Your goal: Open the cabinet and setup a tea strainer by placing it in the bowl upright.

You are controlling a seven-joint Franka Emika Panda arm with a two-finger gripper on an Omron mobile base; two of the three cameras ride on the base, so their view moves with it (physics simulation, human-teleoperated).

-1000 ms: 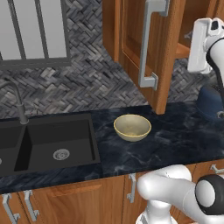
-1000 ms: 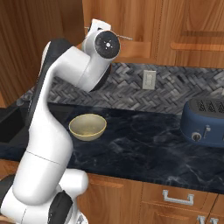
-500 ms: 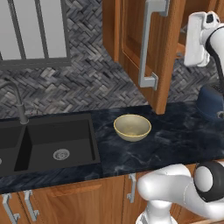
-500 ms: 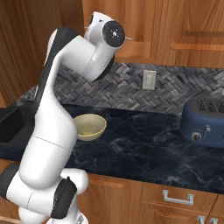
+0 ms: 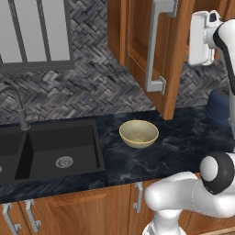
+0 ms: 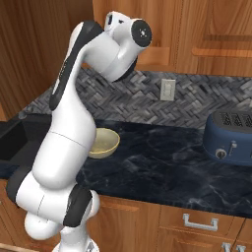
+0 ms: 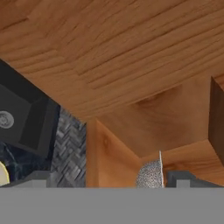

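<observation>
Gripper [image 7: 107, 179] wide open and empty, I had lifted higher into the open cabinet [image 5: 151, 50], nearing the tea strainer [image 7: 151, 174]

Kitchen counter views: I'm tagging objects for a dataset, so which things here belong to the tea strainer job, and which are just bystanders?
Part of the job:
- cabinet, door swung open
- tea strainer, inside the cabinet
- bowl, on the counter

Just there:
- sink
- faucet
- toaster
- wall outlet
</observation>
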